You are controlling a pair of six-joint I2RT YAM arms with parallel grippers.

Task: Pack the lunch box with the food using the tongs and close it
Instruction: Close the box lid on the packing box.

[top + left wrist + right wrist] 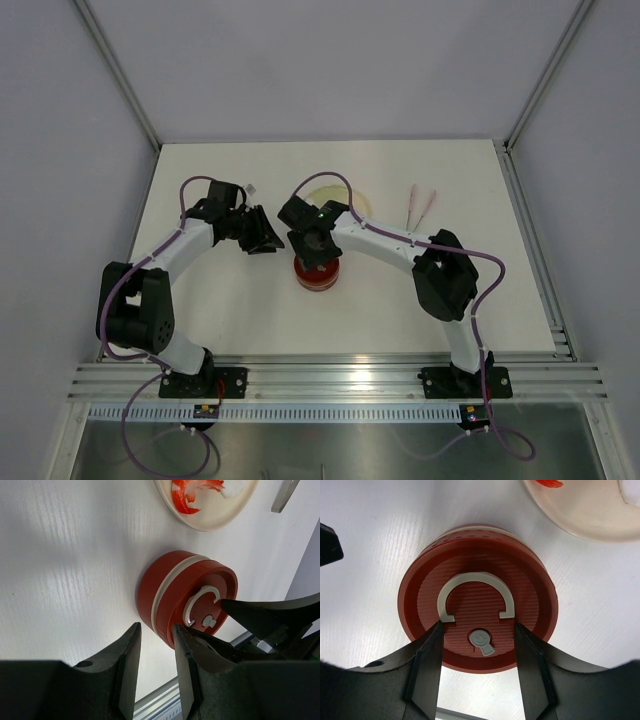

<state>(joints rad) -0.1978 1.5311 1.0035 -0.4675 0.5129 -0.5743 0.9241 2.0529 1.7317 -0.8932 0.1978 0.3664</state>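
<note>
A round red lunch box (317, 277) with a pale band around its middle sits on the white worktop (220, 310), near the centre and just on the near side of a wide, pale round plate (352, 199). Its red round lid (477, 597), marked with a white curl and a small grey knob, is seated on top, so the box is closed.

The right gripper (318, 250) hangs directly over the box. In the right wrist view, its black jaws are partly open. The two fingertips (436, 632) are inside the lid's raised rim, one on each side of the grey knob. I cannot tell whether the tips actually press on the lid or clamp the white curl.

The left gripper (262, 238) is just to the left of the box, and apart from it. Its jaws are partly open with a small gap between them. The bare worktop shows through the gap and they hold nothing.

The plate carries red-and-white curled strips (187, 492) of toy food, and a white piece lies beside them at the frame's edge. Thin pale pink tongs (420, 207) lie flat on the worktop to the right of the plate, well apart from both grippers.
</note>
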